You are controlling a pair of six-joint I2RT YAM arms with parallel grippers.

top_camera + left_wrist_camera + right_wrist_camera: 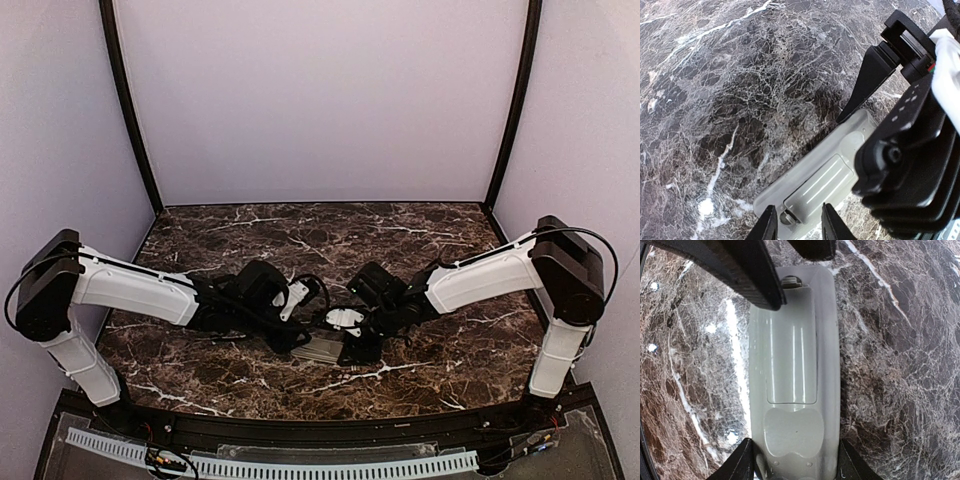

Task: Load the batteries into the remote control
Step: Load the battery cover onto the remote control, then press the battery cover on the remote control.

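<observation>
Right hand (795, 461) pinches the remote control (792, 365) by its sides, grey back up on the table (900, 365); left hand (799, 226) spread at its other end.

Dark brown marble tabletop (250, 225), veined white, spreads beneath my left gripper (300, 343) and right gripper (353, 350); beyond them, pale lilac walls (320, 100) meet at black corner posts (130, 110) under soft, even light.

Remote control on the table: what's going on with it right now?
The remote control lies grey back up on the marble table. The right gripper clamps its sides at one end; the left gripper hovers open over the latch end of the fitted battery cover. No batteries show.
</observation>
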